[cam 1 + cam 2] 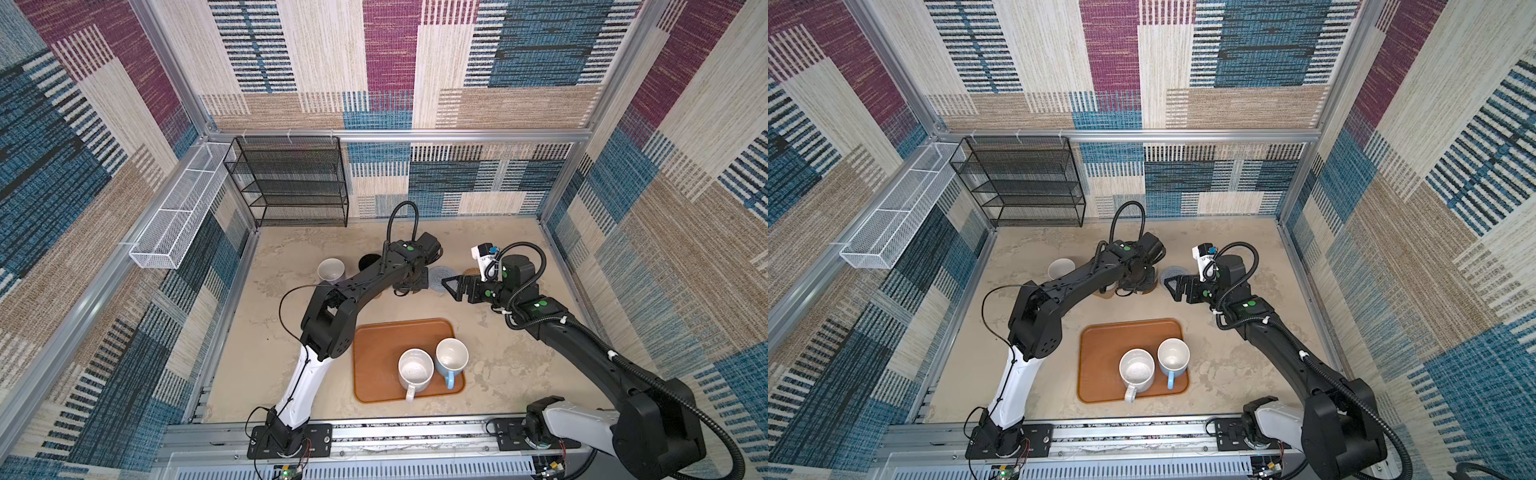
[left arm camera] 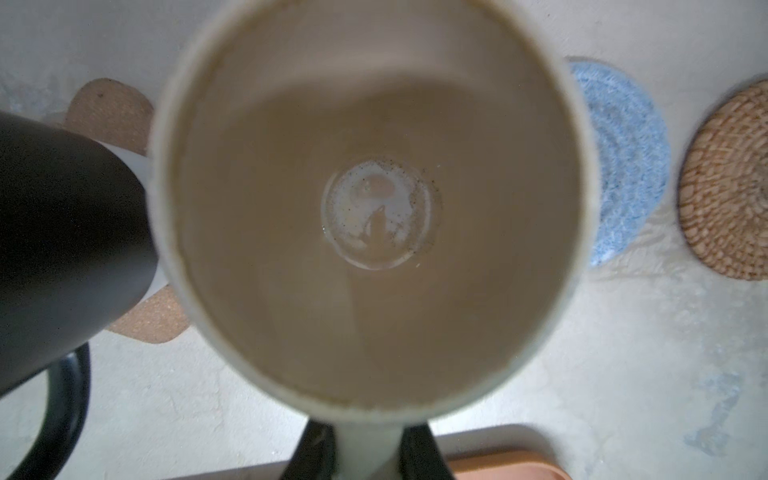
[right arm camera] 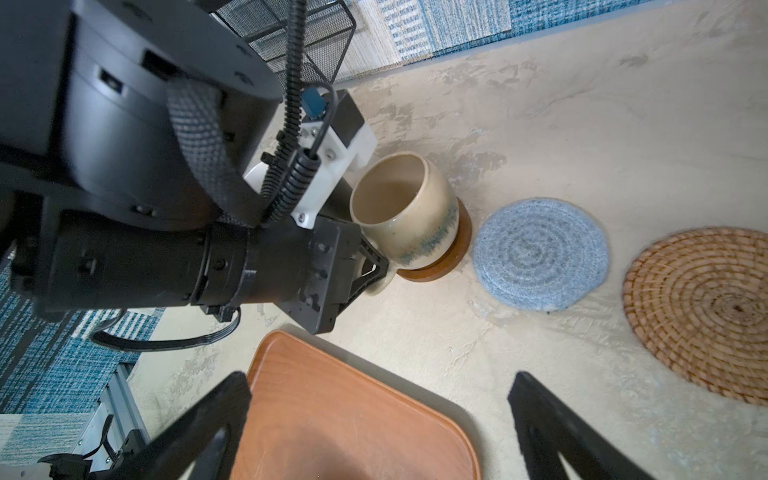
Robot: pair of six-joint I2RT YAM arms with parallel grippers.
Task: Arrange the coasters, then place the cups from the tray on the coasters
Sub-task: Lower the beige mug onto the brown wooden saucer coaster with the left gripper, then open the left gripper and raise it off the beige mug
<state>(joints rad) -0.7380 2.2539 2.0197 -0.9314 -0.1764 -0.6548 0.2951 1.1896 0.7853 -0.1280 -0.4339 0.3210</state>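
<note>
My left gripper (image 2: 368, 457) is shut on the handle of the rounded beige cup (image 3: 409, 208), which stands on the dark brown wooden coaster (image 3: 459, 249). Beside it lie the light blue woven coaster (image 3: 540, 253) and the golden rattan coaster (image 3: 706, 311), both bare. The black cup (image 2: 62, 249) stands over the cork coaster (image 2: 112, 116). A lavender cup (image 1: 331, 270) is farther left. The orange-brown tray (image 1: 399, 336) holds the white speckled cup (image 1: 415, 370) and the light blue cup (image 1: 451, 357). My right gripper (image 1: 451, 286) hangs open above the tray's far right corner (image 3: 332, 415), holding nothing.
A black wire rack (image 1: 291, 183) stands at the back left against the wall. A white mesh basket (image 1: 178, 216) hangs on the left wall. The left arm's forearm (image 1: 357, 286) stretches over the row of cups.
</note>
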